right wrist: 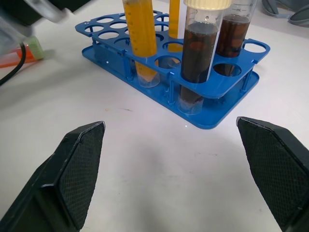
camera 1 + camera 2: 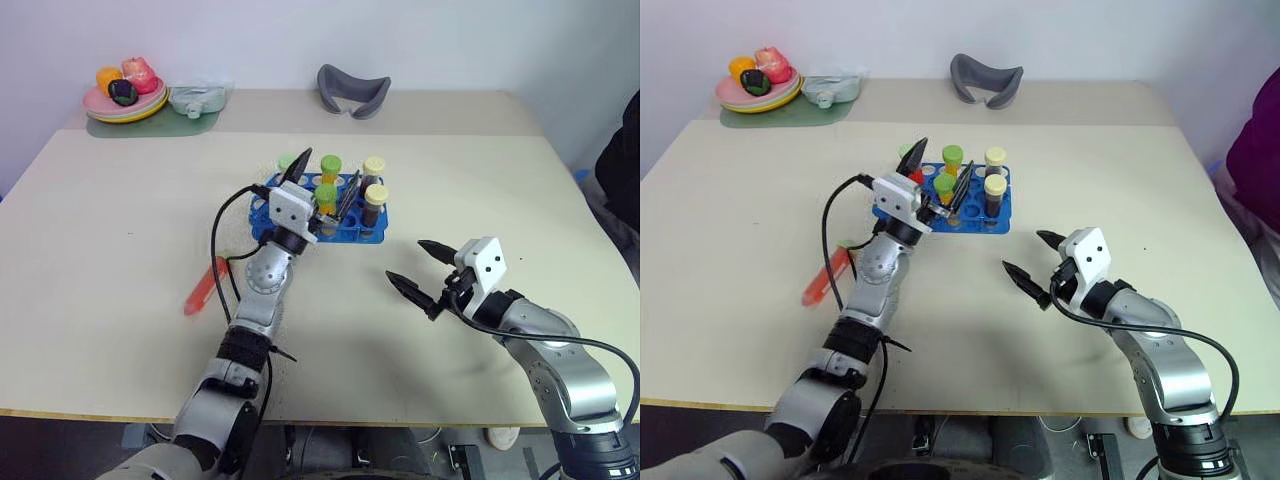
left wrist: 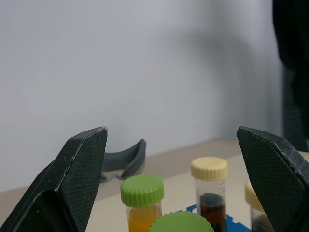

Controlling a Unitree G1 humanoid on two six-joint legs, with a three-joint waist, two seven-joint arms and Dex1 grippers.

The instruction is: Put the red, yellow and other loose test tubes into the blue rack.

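The blue rack [image 2: 370, 232] stands mid-table with several capped tubes upright in it, among them a yellow-orange one with a green cap [image 3: 142, 193] and a dark brown one with a cream cap [image 1: 198, 48]. My left gripper [image 2: 330, 166] hovers open just above those caps, holding nothing. A red tube [image 2: 205, 285] lies loose on the table to the left of my left forearm, and its pale green cap [image 1: 30, 48] points toward the rack. My right gripper [image 2: 405, 260] stands open and empty to the right of the rack, a little nearer to me, aimed at its side.
At the back left sit stacked plates with toy fruit [image 2: 125, 100] and a pale green container [image 2: 195, 98]. A grey curved object [image 2: 352, 90] lies at the back centre. A person's clothing [image 2: 1255, 150] shows at the right edge. A black cable [image 2: 225, 215] loops off my left wrist.
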